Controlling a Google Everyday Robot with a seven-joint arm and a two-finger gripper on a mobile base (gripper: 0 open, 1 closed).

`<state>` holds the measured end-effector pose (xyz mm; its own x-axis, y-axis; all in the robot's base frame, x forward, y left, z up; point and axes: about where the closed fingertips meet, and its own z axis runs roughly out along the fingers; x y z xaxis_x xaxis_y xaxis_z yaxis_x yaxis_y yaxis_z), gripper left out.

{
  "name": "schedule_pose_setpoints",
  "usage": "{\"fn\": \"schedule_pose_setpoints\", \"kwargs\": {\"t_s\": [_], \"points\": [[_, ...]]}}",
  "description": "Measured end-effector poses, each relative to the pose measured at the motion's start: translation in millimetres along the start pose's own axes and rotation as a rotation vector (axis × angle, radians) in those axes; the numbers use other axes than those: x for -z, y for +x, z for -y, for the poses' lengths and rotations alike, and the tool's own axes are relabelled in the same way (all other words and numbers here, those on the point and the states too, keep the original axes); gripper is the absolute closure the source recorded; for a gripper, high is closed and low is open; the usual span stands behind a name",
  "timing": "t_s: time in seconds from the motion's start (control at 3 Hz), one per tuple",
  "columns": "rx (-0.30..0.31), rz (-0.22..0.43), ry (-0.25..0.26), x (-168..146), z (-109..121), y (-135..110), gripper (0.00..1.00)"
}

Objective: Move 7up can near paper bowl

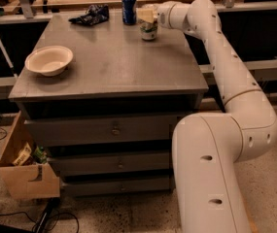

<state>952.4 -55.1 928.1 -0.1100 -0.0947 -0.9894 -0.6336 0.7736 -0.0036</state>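
The claw sits at the top of the whitish-silver, green-marked 7up can on the grey tabletop — whether it grips cannot be told — the cream-white round paper bowl lies well apart from it.

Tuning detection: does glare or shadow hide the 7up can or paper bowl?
Camera view: dim warm light, soft sheen on the table, no hard glare; the paper bowl is evenly lit near the left edge; the gripper, at the far edge, partly covers the 7up can.
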Motion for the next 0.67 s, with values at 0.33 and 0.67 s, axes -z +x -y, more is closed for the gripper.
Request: {"fn": "schedule_pose_setpoints", "kwargs": {"t_s": [0.33,0.67], "points": [[-0.003,-0.001,-0.004,-2,-2,1,1.00],[-0.007,0.032,-0.040,11,-10,-23,1.00]]}}
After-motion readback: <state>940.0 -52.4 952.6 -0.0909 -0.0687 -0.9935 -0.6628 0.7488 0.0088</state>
